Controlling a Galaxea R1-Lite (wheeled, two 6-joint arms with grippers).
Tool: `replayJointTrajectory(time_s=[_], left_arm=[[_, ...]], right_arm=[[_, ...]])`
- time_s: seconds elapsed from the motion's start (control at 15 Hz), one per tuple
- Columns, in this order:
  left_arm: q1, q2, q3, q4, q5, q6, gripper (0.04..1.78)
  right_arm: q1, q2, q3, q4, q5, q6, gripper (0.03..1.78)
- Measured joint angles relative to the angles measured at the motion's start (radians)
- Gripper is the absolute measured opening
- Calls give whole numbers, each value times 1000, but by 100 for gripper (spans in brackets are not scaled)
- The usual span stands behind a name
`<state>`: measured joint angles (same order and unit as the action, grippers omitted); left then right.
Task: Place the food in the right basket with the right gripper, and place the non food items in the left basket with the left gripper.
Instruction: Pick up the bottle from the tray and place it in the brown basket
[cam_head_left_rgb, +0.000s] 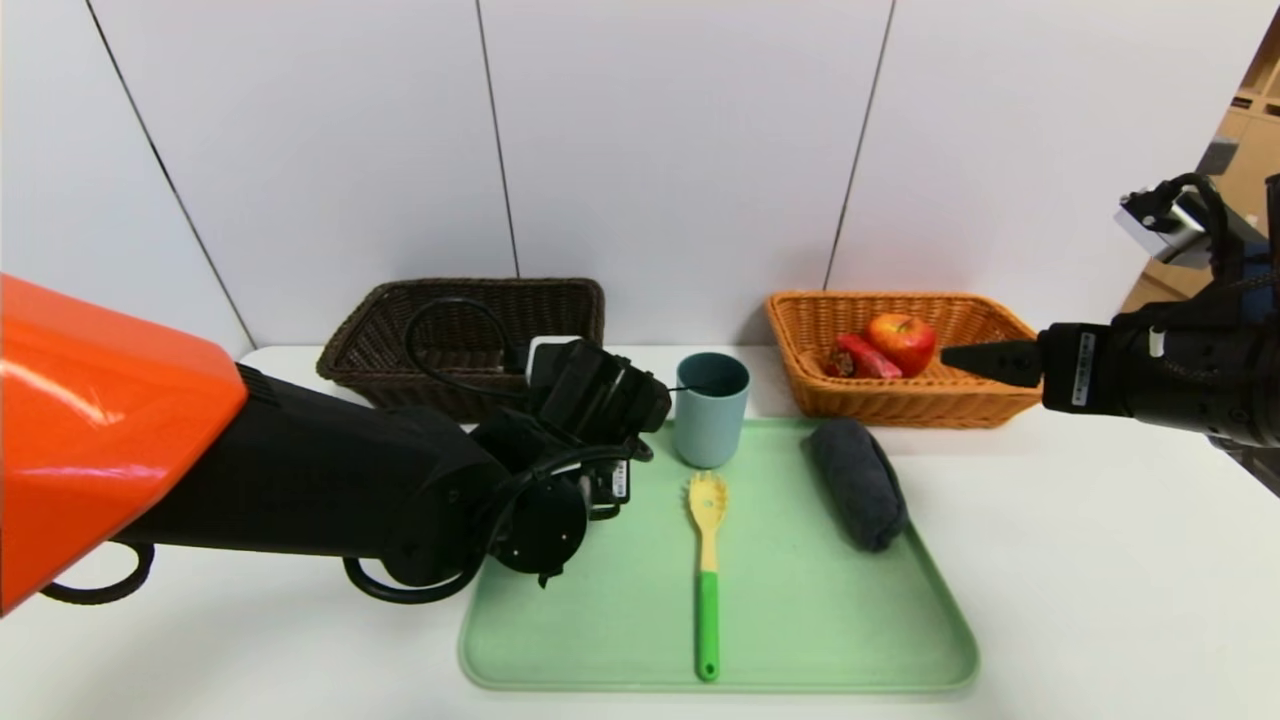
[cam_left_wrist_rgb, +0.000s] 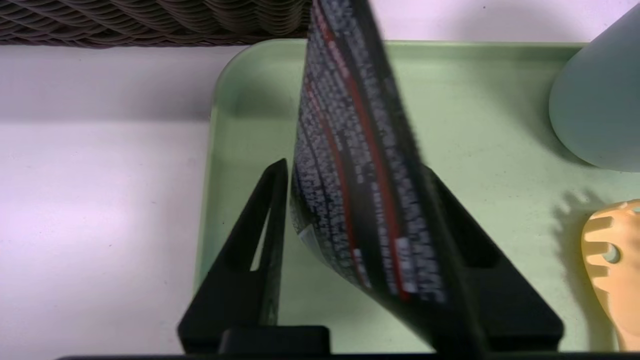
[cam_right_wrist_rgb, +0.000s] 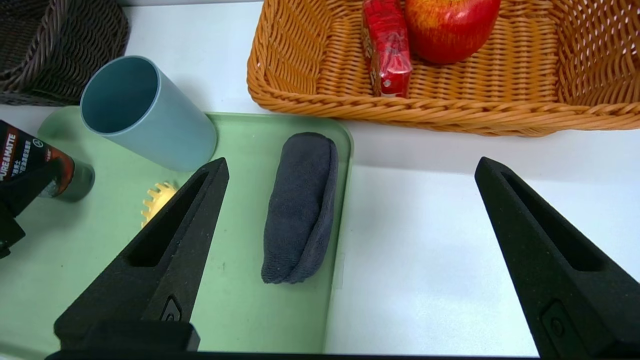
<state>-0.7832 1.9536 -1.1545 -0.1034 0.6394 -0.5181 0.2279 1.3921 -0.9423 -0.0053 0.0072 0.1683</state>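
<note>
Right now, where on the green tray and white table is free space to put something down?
Free: the green tray between the yellow pasta spoon and the dark grey rolled cloth, and the white table beside the cloth. Crowded: the tray's far-left corner, where the left gripper holds the dark cylindrical bottle near the teal-grey cup.

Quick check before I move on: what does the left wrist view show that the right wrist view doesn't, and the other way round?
Only the left wrist view: a close view of the left gripper closed on the dark bottle.
Only the right wrist view: the apple and red carton lying in the orange basket, the rolled cloth, and the open right gripper.
Both: the green tray, the teal cup, the yellow spoon head.
</note>
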Motion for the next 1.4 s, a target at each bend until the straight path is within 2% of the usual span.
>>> replayJointTrajectory(time_s=[0.07,0.13,0.4,0.73,1.0,1.13,1.4], left_arm=[[1,-1,0,-2,0,0,50],[1,-4,0,-1,-3,-1,45],[-1,-51,4,8,-99,-2,45],[-2,-189,-1,43,-323,-10,41],[18,-320,-61,84,-326,2,41],[86,-361,-144,127,-319,18,41],[330,-369,-285,148,-352,106,41]], right_arm=[[0,-2,4,0,1,-4,170],[0,-5,7,0,2,-6,170],[0,-12,20,0,2,-8,170],[0,-17,38,0,3,-7,170],[0,-14,39,0,3,-7,170],[3,-13,38,0,3,-7,170],[9,-9,35,0,4,-7,170]])
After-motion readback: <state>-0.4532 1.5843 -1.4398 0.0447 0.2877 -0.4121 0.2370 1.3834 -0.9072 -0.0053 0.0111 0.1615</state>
